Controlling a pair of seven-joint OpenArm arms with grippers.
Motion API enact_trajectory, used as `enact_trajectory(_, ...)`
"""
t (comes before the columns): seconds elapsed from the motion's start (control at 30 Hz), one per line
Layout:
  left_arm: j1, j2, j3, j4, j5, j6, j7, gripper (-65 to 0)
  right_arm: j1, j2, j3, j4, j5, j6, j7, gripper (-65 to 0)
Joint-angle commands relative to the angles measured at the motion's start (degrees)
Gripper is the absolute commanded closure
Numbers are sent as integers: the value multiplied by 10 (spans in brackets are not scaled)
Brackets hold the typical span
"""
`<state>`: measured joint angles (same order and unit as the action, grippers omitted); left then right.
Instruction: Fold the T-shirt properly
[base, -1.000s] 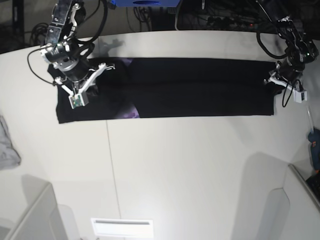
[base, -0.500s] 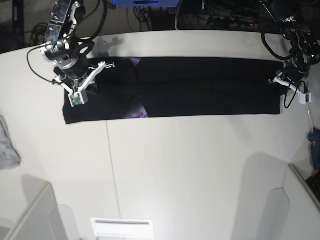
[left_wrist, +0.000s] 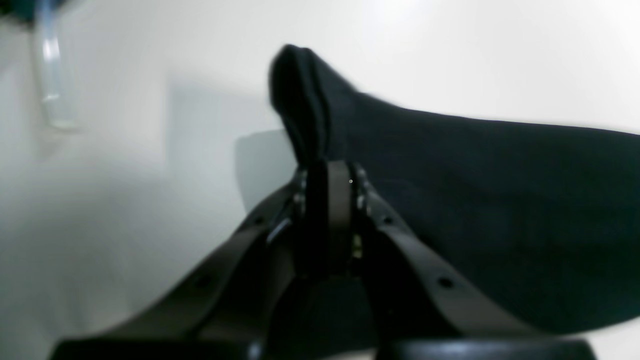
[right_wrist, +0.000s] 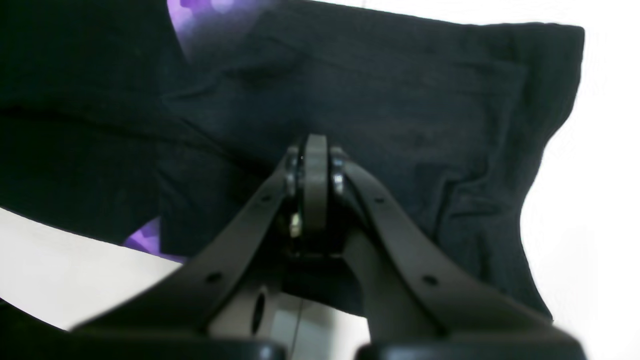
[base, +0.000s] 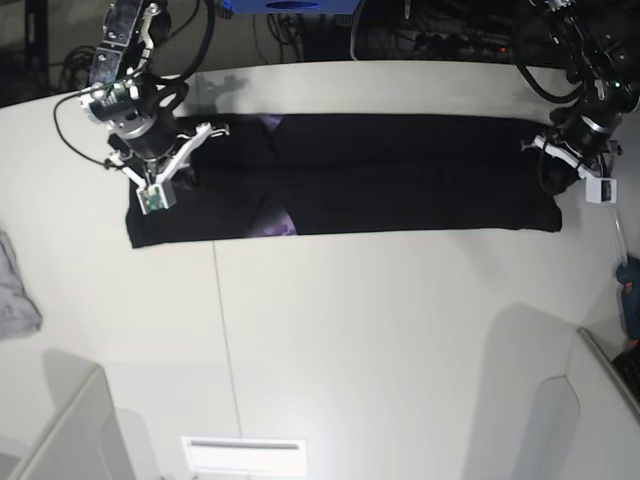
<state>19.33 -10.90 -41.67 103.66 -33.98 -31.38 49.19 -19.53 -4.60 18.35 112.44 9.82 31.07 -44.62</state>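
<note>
The black T-shirt (base: 400, 175) lies as a long flat band across the far side of the white table (base: 350, 330). Bits of purple print (base: 283, 222) show at its folds. My left gripper (base: 548, 160) is at the band's right end in the base view. In the left wrist view it (left_wrist: 327, 170) is shut on a raised fold of the black cloth (left_wrist: 500, 200). My right gripper (base: 185, 160) is at the band's left end. In the right wrist view it (right_wrist: 314, 150) is shut on the wrinkled shirt (right_wrist: 425, 125), with purple print (right_wrist: 145, 237) nearby.
A small grey cloth (base: 15, 290) lies at the table's left edge. White boxes stand at the front left (base: 70, 430) and front right (base: 600, 400). A blue object (base: 630, 290) sits at the right edge. Cables lie behind the table.
The whole shirt band has slid towards the base view's right, the left end's gripper staying still. The right end's gripper has since drawn back a little.
</note>
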Motion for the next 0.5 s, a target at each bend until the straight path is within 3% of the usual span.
enact_trajectory(0.0,3,-6,-4,23,-9,0,-12,0,4,2,-1,12,5,2,11,0)
enact_trajectory(0.1,15,-3,31,47,-9,1,-12,0,6,2,-1,12,5,2,11,0)
enact_trajectory(0.27,18,-1,92,52,-14,49,-12,0,6,2,2,12,5,2,11,0)
enact_trajectory(0.47,12,16,154,53,-14,53,-12,0,5,2,2,12,5,2,11,0)
